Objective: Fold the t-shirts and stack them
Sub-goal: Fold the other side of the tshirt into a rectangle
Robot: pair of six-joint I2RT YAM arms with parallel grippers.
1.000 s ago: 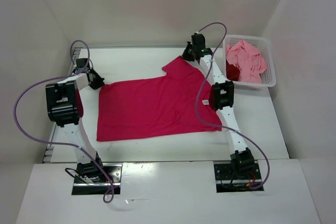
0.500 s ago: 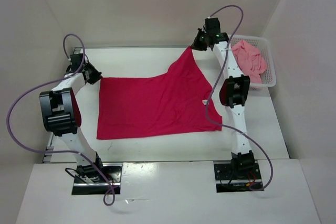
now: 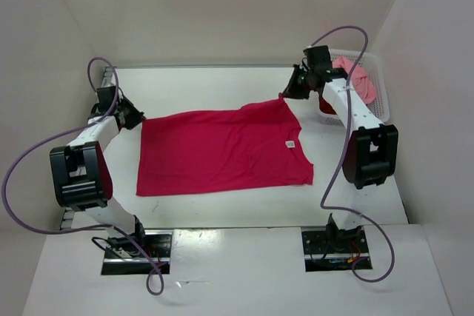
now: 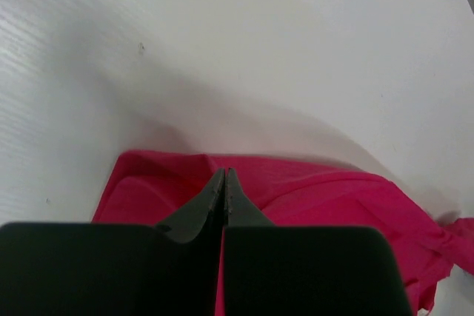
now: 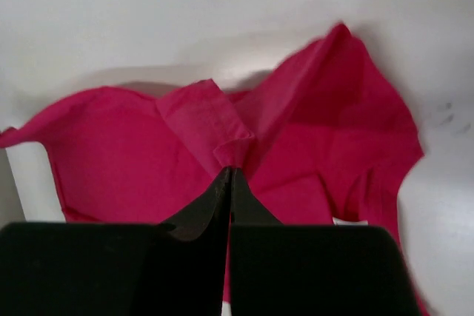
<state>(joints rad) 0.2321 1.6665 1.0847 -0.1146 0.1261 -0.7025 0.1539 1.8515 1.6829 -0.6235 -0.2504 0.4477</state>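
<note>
T-shirt under work: the magenta-red t-shirt (image 3: 222, 152). You have both hands on it.

Left hand (image 3: 138, 117): in your left wrist view the left hand (image 4: 224, 172) has its two fingers pressed together with no gap. The tips sit at the far edge of the magenta-red t-shirt (image 4: 333, 197), with cloth running under and to both sides of them. Read this as a pinch on that edge. From above, the grip is at the shirt's far left corner.

Right hand (image 3: 286, 95): in your right wrist view the right hand (image 5: 229, 171) is likewise fully closed. A small bunched fold of the magenta-red t-shirt (image 5: 111, 138) is gathered right at the fingertips. From above, this grip is at the far right corner, where the cloth rises to a small peak.

Shirt, outward from the grips: it lies spread mostly flat on the desk (image 3: 222, 86) between the two arms. The far edge runs from one hand to the other, and the near edge lies well short of the arm bases. A small white label (image 3: 290, 143) shows on the right part of the cloth; in the right wrist view the label (image 5: 348, 221) sits just right of the fingers.

Far right corner of the desk: a white mesh basket (image 3: 374, 61) stands behind the right arm. It holds the salmon pink t-shirt (image 3: 365, 88), crumpled and partly hidden by the arm. You cannot tell what else lies in the basket.
</note>
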